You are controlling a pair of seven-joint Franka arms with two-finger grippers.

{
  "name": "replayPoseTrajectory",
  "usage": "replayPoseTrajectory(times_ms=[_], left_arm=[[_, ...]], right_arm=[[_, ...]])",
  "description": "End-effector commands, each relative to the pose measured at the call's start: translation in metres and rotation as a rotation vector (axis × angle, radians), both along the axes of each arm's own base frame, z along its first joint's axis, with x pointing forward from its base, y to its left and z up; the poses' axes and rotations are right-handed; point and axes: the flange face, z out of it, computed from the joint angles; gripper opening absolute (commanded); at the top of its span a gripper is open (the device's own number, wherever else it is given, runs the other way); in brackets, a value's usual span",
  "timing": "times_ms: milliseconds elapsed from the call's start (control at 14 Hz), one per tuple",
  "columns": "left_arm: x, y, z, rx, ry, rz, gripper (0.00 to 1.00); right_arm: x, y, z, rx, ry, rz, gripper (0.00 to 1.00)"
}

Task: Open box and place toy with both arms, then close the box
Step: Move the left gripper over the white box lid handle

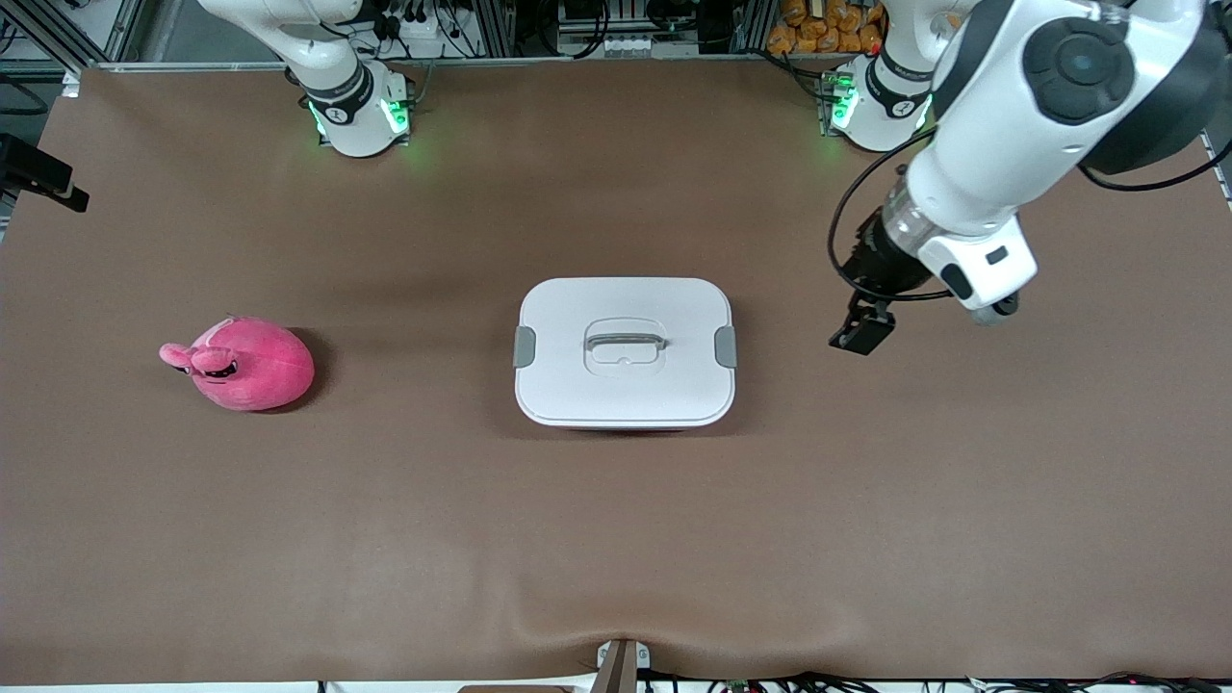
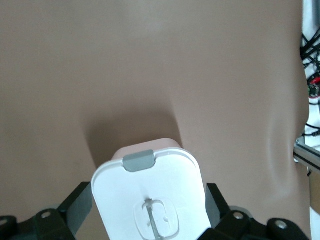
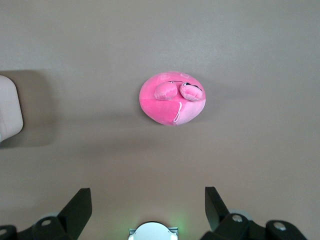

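- The box (image 1: pixel 625 352) sits in the middle of the front view on the brown table (image 1: pixel 616 539), its white lid (image 1: pixel 577 385) still on and both grey side clips (image 1: pixel 525 346) down, so nothing of the task has been done yet.
- The toy (image 1: pixel 248 364) lies at the middle left of the front view, toward the right arm's end of the table and well apart from the box; this leaves each arm its own target.
- The left gripper (image 1: pixel 863 332) hangs in the air at the middle right of the front view, over bare table just beside the box's clip end. Its fingers (image 2: pixel 75 212) are spread wide with nothing between them, framing the lid at the bottom centre of the left wrist view. This looks like a line-up for the lid or its clip.
- The right gripper (image 3: pixel 145 210) shows at the left edge of the front view, where that arm's base appears at the upper left. In the right wrist view its fingers stand wide apart and empty at the bottom edge, high over the table with the toy at frame centre; the arm appears to be waiting.
- The box has rounded corners and a recessed centre handle (image 1: pixel 626 342) edged in grey; a thin pink strip of the tub shows under the lid's lower edge.
- The toy is a rounded bright-pink plush with two small lobes and dark eye marks. It should squash under a grip.
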Motion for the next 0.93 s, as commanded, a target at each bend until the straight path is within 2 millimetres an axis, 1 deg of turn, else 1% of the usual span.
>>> replayPoseTrajectory(times_ms=[0, 71, 142, 214, 498, 570, 641, 783, 854], left_arm=[[0.000, -0.019, -0.006, 0.018, -0.002, 0.057, 1.00], [0.001, -0.019, -0.008, 0.019, 0.004, 0.070, 1.00], [-0.001, -0.024, -0.011, 0.022, 0.008, 0.069, 1.00], [-0.006, -0.035, -0.012, 0.022, 0.010, 0.066, 1.00], [-0.012, -0.062, -0.038, 0.066, 0.034, 0.138, 1.00], [-0.017, -0.074, -0.043, 0.068, 0.041, 0.148, 1.00], [-0.020, -0.081, -0.048, 0.072, 0.048, 0.168, 1.00], [-0.019, -0.088, -0.064, 0.081, 0.070, 0.213, 1.00], [-0.024, -0.100, -0.072, 0.084, 0.074, 0.218, 1.00]], right_arm=[[0.000, -0.003, 0.003, 0.014, -0.004, -0.014, 1.00], [0.001, -0.003, 0.002, 0.014, -0.003, -0.013, 1.00], [0.001, -0.003, 0.002, 0.014, -0.003, -0.013, 1.00], [0.001, -0.003, 0.002, 0.014, -0.004, -0.013, 1.00], [0.001, -0.003, 0.002, 0.014, -0.004, -0.011, 1.00], [0.001, -0.003, 0.002, 0.014, -0.004, -0.011, 1.00], [0.001, -0.003, 0.002, 0.014, -0.004, -0.011, 1.00], [0.001, -0.003, 0.002, 0.014, -0.004, -0.011, 1.00], [0.001, -0.003, 0.002, 0.014, -0.004, -0.011, 1.00]])
